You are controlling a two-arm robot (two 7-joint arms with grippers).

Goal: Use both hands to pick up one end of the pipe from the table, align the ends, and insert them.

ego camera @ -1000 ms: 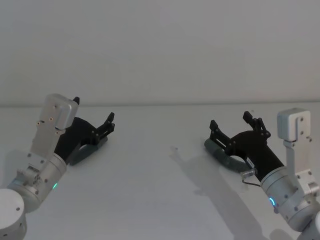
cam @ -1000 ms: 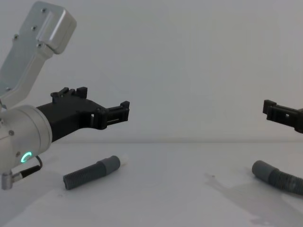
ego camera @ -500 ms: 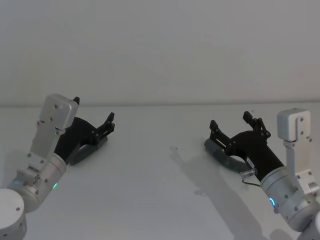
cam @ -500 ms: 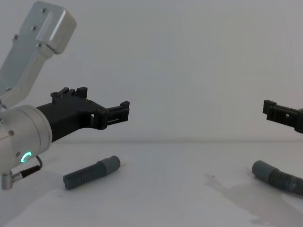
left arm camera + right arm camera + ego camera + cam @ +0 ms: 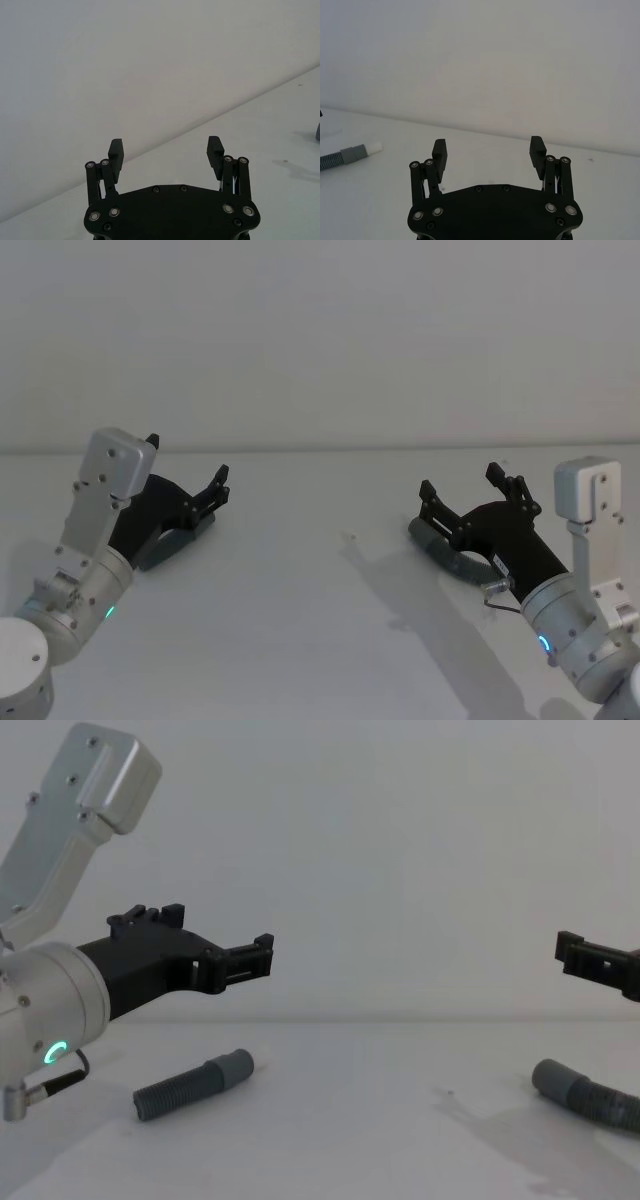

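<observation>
Two short pieces of dark grey corrugated hose lie well apart on the plain white matte table [image 5: 300, 630]. The left piece [image 5: 180, 1092] lies slanted on the robot's left side, with its smooth lighter-grey cuff [image 5: 236, 1067] pointing in toward the middle. From the right wrist view that cuff ends in a narrower white tip [image 5: 373, 147]. The right piece [image 5: 605, 1103] lies over on the robot's right, its plain grey sleeve [image 5: 552, 1076] also turned inward. The black skeletal-linkage left gripper [image 5: 165, 150], on its silver-grey arm, hangs in the air above the left piece and clear of it, fingers spread wide with nothing between them. The matching black right gripper [image 5: 488, 147] hovers above the right piece, likewise spread wide and empty, and seen from the chest it sits well above the hose.
</observation>
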